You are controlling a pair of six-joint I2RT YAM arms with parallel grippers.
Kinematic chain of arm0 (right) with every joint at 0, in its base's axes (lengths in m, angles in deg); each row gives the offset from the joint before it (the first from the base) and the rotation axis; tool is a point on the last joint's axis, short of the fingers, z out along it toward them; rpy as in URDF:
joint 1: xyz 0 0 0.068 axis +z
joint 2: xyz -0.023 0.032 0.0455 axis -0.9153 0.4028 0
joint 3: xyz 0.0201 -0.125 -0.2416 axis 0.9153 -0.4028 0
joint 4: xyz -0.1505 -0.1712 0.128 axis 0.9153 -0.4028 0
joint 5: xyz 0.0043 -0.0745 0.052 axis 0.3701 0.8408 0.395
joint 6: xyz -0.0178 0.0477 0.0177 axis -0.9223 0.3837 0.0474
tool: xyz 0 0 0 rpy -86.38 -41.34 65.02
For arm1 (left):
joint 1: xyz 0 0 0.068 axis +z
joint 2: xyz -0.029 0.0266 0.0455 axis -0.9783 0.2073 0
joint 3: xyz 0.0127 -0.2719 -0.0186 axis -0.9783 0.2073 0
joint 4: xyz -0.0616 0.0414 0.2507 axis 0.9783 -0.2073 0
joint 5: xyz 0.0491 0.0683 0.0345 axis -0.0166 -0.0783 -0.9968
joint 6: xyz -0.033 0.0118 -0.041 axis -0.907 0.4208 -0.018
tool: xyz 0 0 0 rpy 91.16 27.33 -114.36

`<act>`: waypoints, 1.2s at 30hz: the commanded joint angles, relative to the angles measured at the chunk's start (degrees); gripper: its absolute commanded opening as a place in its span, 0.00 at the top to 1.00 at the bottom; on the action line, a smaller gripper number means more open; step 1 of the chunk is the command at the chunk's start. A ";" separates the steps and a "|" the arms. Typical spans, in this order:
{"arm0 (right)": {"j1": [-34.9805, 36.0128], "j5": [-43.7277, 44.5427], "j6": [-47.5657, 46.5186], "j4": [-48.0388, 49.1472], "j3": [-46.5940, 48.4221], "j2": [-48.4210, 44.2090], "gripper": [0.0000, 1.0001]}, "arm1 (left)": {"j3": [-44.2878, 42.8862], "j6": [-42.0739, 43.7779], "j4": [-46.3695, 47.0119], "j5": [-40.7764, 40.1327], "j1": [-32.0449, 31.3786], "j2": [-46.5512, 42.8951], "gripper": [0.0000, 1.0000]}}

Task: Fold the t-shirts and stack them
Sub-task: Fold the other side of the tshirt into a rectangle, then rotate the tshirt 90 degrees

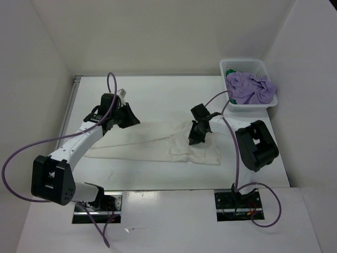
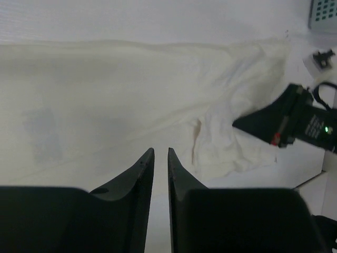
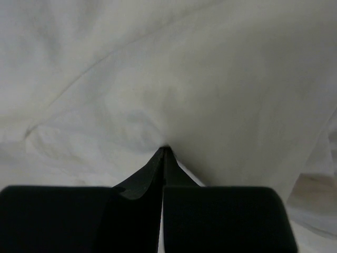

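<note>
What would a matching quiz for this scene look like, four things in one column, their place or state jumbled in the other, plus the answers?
Column one:
1. white t-shirt
2. purple t-shirt
3. right gripper
4. left gripper

Column two:
A. bunched up in the basket
B. shut, pinching white cloth at its tips
C. spread out on the table between the two arms
D. jaws slightly apart, nothing between them

Pairs: 1-C, 2-A, 3-B, 4-D
</note>
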 commanded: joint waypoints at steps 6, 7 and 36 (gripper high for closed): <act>-2.50 2.87 -1.85 -0.86 36.65 28.92 1.00 | 0.59 1.81 -2.49 3.02 -2.63 -4.94 0.77; -2.51 2.26 -2.46 -4.79 43.85 33.23 1.00 | 0.59 1.81 -3.37 3.02 -2.63 -5.98 0.77; 19.29 -5.48 12.11 18.98 31.00 19.72 0.60 | 0.23 6.47 -11.82 1.98 12.57 -6.16 0.54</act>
